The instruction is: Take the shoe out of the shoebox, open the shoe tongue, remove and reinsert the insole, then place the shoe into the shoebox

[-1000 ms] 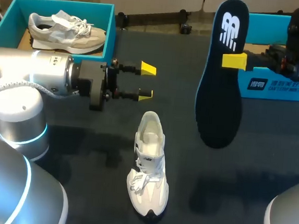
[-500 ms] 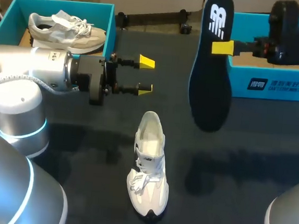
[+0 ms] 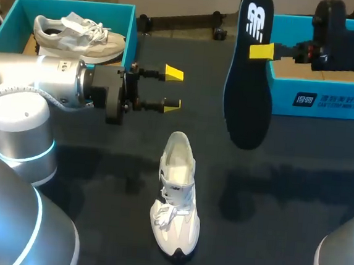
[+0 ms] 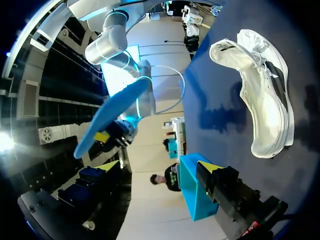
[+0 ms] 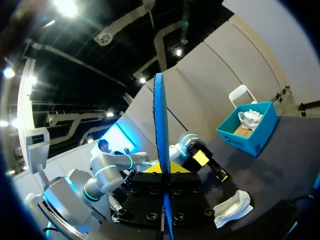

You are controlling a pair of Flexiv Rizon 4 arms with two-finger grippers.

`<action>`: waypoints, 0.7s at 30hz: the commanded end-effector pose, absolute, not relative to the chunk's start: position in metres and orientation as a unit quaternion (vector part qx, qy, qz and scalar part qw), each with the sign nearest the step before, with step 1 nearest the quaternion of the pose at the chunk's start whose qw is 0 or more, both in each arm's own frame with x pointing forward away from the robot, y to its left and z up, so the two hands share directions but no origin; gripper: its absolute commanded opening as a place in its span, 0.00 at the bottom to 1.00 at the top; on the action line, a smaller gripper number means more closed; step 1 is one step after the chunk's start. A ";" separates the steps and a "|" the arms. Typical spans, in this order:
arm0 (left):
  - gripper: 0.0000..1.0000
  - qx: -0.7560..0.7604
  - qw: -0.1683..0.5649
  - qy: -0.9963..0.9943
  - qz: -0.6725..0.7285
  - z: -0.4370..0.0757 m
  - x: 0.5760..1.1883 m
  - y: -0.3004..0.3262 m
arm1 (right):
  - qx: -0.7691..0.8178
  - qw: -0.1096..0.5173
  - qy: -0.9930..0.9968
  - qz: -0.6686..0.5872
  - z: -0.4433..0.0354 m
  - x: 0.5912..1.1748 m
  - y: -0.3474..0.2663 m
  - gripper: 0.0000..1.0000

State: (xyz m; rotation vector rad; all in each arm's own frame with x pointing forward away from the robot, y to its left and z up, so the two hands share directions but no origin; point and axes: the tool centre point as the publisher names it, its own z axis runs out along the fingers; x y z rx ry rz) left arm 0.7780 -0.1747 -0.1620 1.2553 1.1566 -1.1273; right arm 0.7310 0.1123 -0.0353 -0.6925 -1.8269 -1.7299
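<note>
A white shoe (image 3: 176, 194) lies on the dark table near the middle, its heel toward the back and its mouth open; it also shows as the shoe (image 4: 260, 100) and the shoe (image 5: 232, 207). My right gripper (image 3: 261, 51) is shut on a dark blue insole (image 3: 250, 71), which hangs on end above the table, back right of the shoe. The insole (image 5: 160, 140) shows edge-on between my right gripper's (image 5: 162, 169) fingers. My left gripper (image 3: 172, 90) stands open and empty behind the shoe, pointing right. From my left gripper (image 4: 159, 166) the insole (image 4: 112, 117) is seen ahead.
A teal shoebox (image 3: 131, 35) at the back left holds a grey shoe (image 3: 80, 34); it also shows as the teal box (image 5: 248, 132). A second blue box (image 3: 329, 99) stands at the back right under my right arm.
My right arm has carried the insole leftward and farther back. The left arm has barely shifted; the white shoe has not moved.
</note>
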 end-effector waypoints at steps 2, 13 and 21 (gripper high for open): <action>1.00 0.524 0.522 0.482 -0.470 -0.163 0.778 -0.176 | -0.269 0.296 -0.680 -0.615 -0.056 0.773 0.110 0.00; 1.00 0.524 0.522 0.482 -0.470 -0.163 0.778 -0.176 | -0.290 0.316 -0.674 -0.602 -0.066 0.789 0.106 0.00; 1.00 0.518 0.536 0.476 -0.467 -0.157 0.782 -0.177 | -0.326 0.324 -0.660 -0.594 -0.080 0.797 0.116 0.00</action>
